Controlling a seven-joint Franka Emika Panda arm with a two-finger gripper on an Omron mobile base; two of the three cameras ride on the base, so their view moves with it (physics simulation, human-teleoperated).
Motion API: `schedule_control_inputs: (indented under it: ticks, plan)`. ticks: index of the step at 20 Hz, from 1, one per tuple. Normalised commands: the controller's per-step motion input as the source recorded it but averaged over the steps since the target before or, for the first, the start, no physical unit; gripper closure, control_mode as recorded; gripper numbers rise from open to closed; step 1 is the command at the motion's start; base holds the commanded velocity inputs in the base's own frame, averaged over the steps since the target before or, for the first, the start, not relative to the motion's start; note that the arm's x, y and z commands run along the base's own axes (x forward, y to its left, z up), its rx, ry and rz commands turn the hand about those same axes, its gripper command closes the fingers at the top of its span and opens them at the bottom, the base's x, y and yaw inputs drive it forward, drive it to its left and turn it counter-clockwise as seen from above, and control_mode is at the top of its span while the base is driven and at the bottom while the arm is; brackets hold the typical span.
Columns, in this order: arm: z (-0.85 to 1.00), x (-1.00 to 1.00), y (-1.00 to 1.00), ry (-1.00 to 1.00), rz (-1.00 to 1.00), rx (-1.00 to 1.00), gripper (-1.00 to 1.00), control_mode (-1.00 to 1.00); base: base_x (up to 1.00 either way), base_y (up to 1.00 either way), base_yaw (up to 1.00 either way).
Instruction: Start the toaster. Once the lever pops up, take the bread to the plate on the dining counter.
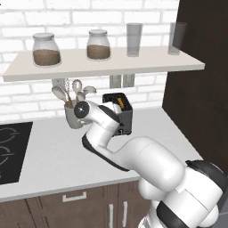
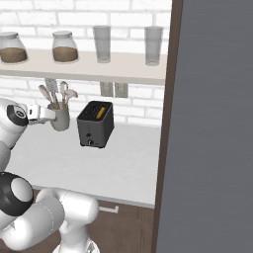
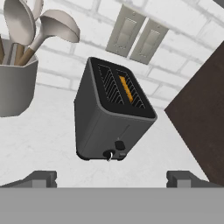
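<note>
One bread (image 3: 126,88) slice sits in the toaster (image 3: 111,120) (right-hand slot), tool (image 3: 111,179) spread wide, holding nothing.

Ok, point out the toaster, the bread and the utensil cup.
toaster (image 3: 98,131), hand view, its dark side wall.
bread (image 3: 126,89), hand view, orange top edge in the slot.
utensil cup (image 2: 61,120), right base view, its grey wall.
</note>
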Motion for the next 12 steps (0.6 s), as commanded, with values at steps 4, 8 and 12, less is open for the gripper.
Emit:
schedule_control_inputs:
  ticks: [4,8,12]
  plan:
    - [0.00,0.00,0.00,0.00,0.00,0.00,-1.00,-1.00,0.00,0.00,0.00]
    - [0.00,0.00,0.00,0.00,0.00,0.00,-1.00,-1.00,0.00,0.00,0.00]
    - [0.00,0.00,0.00,0.00,0.00,0.00,-1.00,-1.00,0.00,0.00,0.00]
